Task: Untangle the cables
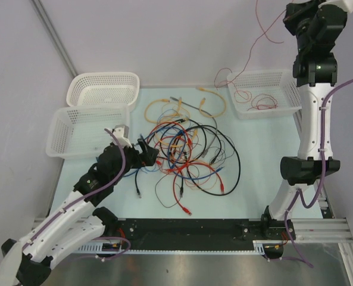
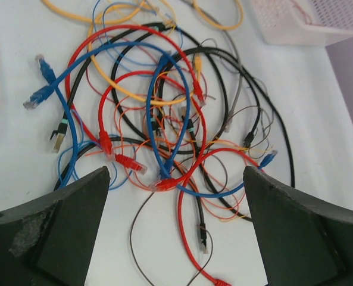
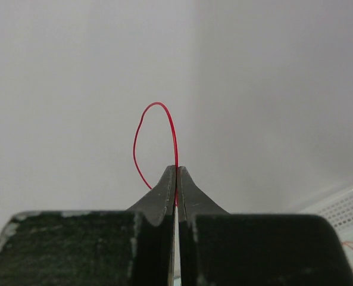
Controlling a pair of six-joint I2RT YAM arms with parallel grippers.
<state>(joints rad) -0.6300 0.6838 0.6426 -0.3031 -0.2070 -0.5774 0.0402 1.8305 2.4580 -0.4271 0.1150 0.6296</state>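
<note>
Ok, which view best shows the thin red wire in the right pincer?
Right wrist: the thin red wire clamped in the shut right pincer. Top external shows it trailing to the white mesh basket; left wrist misses the grip.

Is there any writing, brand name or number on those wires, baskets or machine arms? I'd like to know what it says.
No text can be read in any view.
White baskets: plain mesh, no label.
Cables and their plugs: no print visible.
Thin red wire pinched in the right gripper: bare.
Coloured marks on the rail by the arm bases: too small to read.
</note>
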